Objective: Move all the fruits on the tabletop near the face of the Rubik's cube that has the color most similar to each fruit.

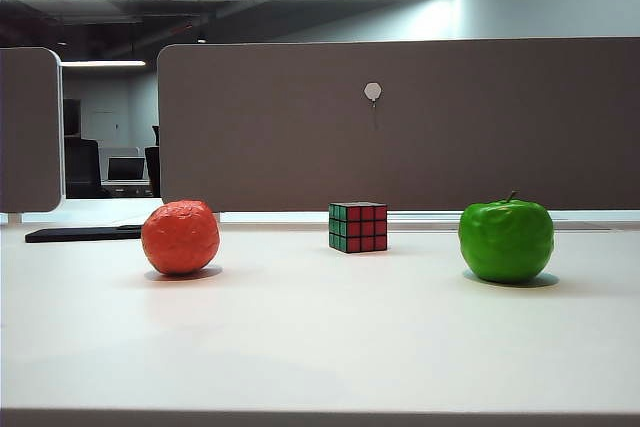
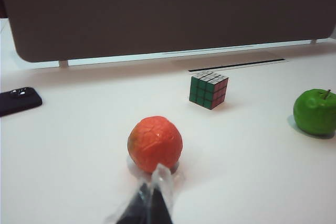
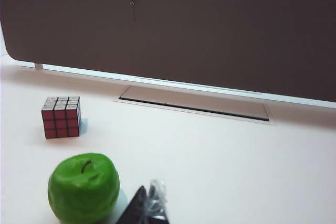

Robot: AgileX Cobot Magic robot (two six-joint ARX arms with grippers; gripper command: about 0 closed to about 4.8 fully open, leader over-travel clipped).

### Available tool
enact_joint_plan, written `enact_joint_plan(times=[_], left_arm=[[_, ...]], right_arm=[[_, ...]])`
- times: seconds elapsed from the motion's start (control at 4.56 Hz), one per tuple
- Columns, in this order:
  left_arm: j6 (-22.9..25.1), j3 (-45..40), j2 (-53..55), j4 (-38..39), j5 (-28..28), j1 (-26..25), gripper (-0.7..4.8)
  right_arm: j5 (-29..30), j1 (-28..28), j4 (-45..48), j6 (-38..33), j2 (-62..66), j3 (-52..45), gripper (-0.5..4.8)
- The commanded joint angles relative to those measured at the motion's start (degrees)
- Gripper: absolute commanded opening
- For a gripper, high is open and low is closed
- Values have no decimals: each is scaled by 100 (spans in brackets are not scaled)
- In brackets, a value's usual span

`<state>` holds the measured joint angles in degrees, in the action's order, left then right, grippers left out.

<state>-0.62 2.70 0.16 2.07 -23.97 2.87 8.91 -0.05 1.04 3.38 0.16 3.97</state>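
Bumpy orange-red fruit [image 1: 180,237] is seen left on matte white tabletop [image 1: 320,347] | gridded Rubik's cube [image 1: 358,227] centre-far | glossy green apple [image 1: 506,240] right (stemmed) | left gripper [image 2: 152,200] near the orange-red fruit, closed, empty | right gripper [image 3: 148,205] beside apple, closed, empty.

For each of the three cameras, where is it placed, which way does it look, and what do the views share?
Exterior view: low at the table edge, facing the partition; no robot part shows.
Left wrist view: above the orange-red fruit, looking forward; shut left gripper shows.
Right wrist view: beside the green apple, looking forward; shut right gripper shows.
Shared: all three show the Rubik's cube.
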Motion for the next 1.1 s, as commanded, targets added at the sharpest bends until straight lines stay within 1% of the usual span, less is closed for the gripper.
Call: enact_joint_plan(times=[0.22,0.44,0.66,0.88,1.1], left_arm=[[175,817,214,181,-328,0,-6],[175,824,245,92,-330,0,-6],[511,927,645,-245,-459,-2,-6],[702,1303,1451,-278,-588,-2,-6],[870,2754,4723,-1274,-581,120,-6]], right_arm=[[496,4,-1729,459,1596,2218,0],[647,4,-1733,459,1919,2413,-1],[800,61,-1622,461,3274,3217,-1],[778,291,-1346,479,3432,3252,-1],[507,833,-1252,81,5165,3805,-1]])
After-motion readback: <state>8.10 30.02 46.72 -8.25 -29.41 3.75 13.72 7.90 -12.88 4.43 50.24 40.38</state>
